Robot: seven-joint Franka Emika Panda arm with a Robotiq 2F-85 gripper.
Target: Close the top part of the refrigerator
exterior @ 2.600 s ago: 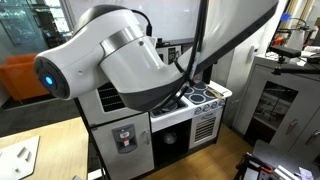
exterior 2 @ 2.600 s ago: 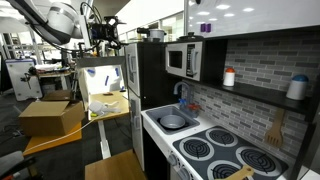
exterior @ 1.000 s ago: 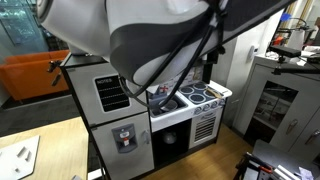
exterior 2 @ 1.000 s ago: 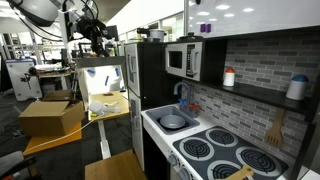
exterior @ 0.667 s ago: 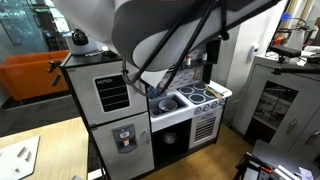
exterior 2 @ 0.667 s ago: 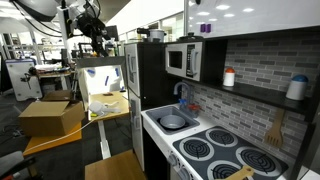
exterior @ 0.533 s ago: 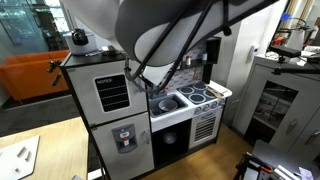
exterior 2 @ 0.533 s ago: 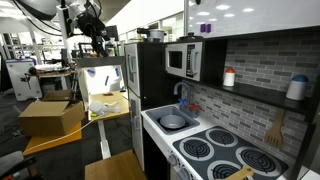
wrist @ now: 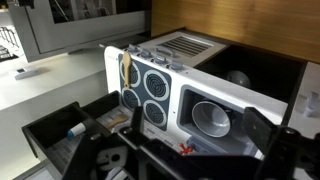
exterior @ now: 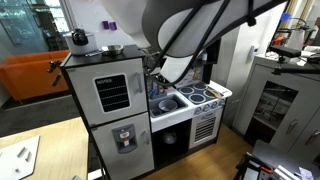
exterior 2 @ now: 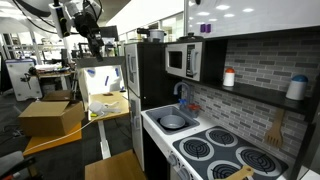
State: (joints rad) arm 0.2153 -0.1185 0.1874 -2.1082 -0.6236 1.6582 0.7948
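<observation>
The toy refrigerator stands at the left end of the play kitchen. Its top door [exterior: 112,92], white with a black panel, looks flush with the black cabinet; the lower door [exterior: 125,137] is below it. In an exterior view the refrigerator [exterior 2: 133,75] is seen from the side, with a white-framed panel [exterior 2: 103,78] beside it. My gripper [exterior 2: 94,42] hangs above and in front of the refrigerator, touching nothing. In the wrist view my gripper [wrist: 200,140] is open and empty, its dark fingers framing the sink [wrist: 210,118] and stove [wrist: 150,88].
A kettle [exterior: 78,39] and a pot [exterior: 113,49] stand on the refrigerator's top. My arm [exterior: 200,30] fills the upper middle. A microwave [exterior 2: 183,60] sits beside the refrigerator, and a cardboard box [exterior 2: 48,115] on the floor in front.
My arm has swung away from the refrigerator's front, uncovering its top. The top door still looks flush.
</observation>
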